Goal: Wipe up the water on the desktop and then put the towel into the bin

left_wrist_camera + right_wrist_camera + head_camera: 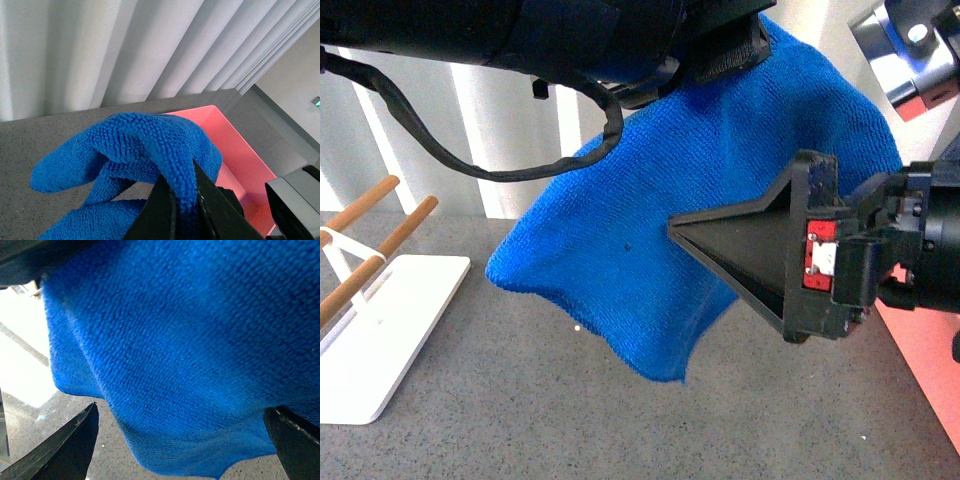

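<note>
The bright blue towel (650, 220) hangs in the air over the speckled grey desktop (520, 420), bunched at its top where my left gripper (182, 200) is shut on a fold of the towel (145, 145). My right gripper (720, 250) is open at the right, its black fingers pointing at the hanging cloth. In the right wrist view the towel (190, 350) fills the picture, its lower edge between the wide-apart fingertips (75, 440). The salmon-pink bin (235, 155) lies under and beyond the left gripper; its edge (930, 350) shows at the front view's far right.
A white rack base (380, 330) with two wooden rods (390, 235) stands at the left on the desktop. Pale pleated curtains (125, 45) hang behind the desk. A metallic part (910, 50) sits at the top right.
</note>
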You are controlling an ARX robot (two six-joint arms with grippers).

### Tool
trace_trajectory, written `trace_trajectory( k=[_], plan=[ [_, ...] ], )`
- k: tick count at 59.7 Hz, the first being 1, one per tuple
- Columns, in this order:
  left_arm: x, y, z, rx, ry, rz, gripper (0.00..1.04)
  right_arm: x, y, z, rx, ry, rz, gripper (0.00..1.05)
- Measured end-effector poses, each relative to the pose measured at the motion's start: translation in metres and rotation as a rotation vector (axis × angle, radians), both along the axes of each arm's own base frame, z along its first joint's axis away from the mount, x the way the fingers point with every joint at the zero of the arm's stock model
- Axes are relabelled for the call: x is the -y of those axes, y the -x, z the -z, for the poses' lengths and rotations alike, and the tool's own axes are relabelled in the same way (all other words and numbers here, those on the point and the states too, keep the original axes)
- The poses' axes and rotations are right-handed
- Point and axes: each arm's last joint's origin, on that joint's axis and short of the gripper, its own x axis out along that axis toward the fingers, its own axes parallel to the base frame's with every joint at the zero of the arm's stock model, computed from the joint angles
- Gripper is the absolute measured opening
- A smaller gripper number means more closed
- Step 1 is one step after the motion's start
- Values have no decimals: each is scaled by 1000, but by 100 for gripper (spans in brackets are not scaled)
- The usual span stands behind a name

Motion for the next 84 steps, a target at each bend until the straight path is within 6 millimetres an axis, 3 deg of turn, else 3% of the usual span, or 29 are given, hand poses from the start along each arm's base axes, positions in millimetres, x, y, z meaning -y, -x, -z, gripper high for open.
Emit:
trace_trajectory(
  k=[6,11,39,48,84],
  plan=[
    [0,0,0,0,0,0,4,-7,-9,-2,32,2,1,97],
    [0,0,0,0,0,0,4,-11,-16,-1,53,-6,-2,82],
    [0,0,0,1,0,-1,4,-16,-27,-3,126,-34,8,17],
    [0,0,0,0,1,-1,4,-15,-28,-5,146,-42,19,7],
    [0,0,0,0,2,-8,93,-10,-21,0,120,5,20,6]
  ],
)
